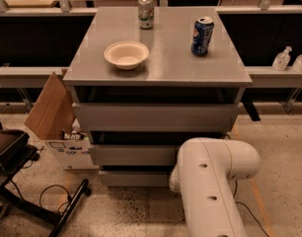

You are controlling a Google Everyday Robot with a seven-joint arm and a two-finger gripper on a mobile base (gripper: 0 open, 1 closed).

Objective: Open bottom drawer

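Grey cabinet (166, 65), three drawers (156, 116), two cans (202, 36), one bowl (126, 55); gripper (173, 179) at bottom drawer (133, 177), state untellable.

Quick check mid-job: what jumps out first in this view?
The big white arm fills the lower right, its end at the right side of the bottom drawer; the gripper is hidden behind it. On the grey cabinet sit a white bowl, a blue can and a second can at the back.

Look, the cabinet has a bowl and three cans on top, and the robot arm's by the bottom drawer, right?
Two cans, not three: the camera view shows one green can, one blue can. The rest holds; the gripper is hidden behind the arm at the bottom drawer.
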